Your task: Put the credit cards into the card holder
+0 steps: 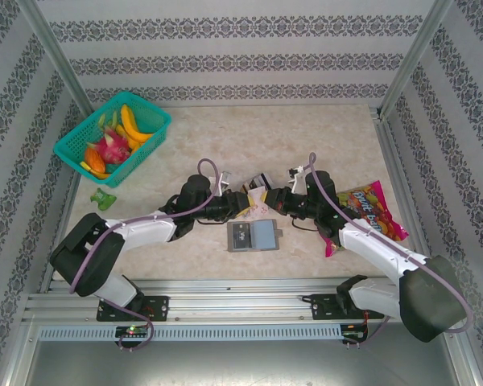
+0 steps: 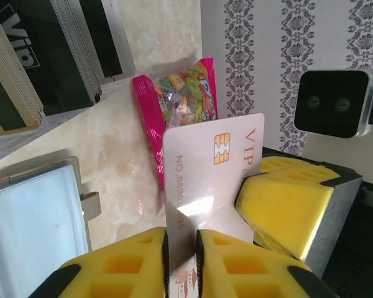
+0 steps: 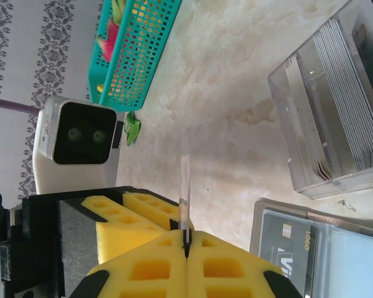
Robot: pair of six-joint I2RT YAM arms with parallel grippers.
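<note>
Left gripper is still closing and right gripper is clamped on one white VIP card, held on edge in the air just beyond the card holder. One dark card appears already seated in the holder. A stack of cards remains in the clear tray beyond it.

Glossy plastic card; smooth, shiny marble-patterned tabletop

White VIP credit card stood upright, held aloft; dark-grey card holder lay flat, dark card inside.
</note>
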